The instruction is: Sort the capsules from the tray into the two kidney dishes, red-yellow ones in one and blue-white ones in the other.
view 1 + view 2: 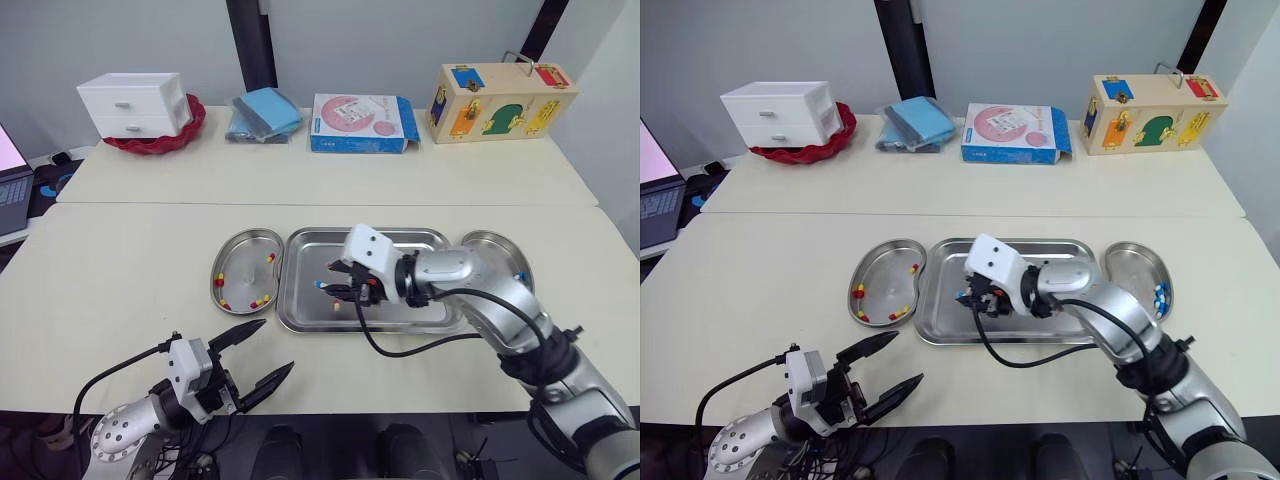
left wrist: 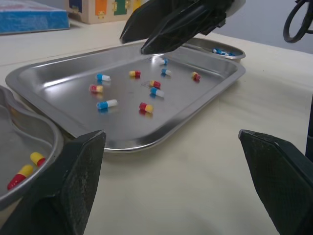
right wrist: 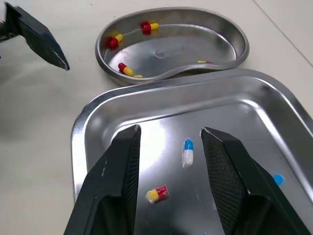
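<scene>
the right gripper (image 3: pixel 169 129) hangs partly open and empty over the tray (image 3: pixel 80 132). a blue-white capsule (image 3: pixel 188 152) lies between its fingers, long axis running along them.

A lab test bench: cream tables (image 1: pixel 130 290), a laptop (image 1: pixel 12 190), drawer unit (image 1: pixel 135 103) and wooden latch box (image 1: pixel 500 102).

Tray (image 1: pixel 310 260) of mixed capsules (image 2: pixel 106 104), left dish (image 1: pixel 240 262) red-yellow, right dish (image 1: pixel 492 252) blue-white
</scene>
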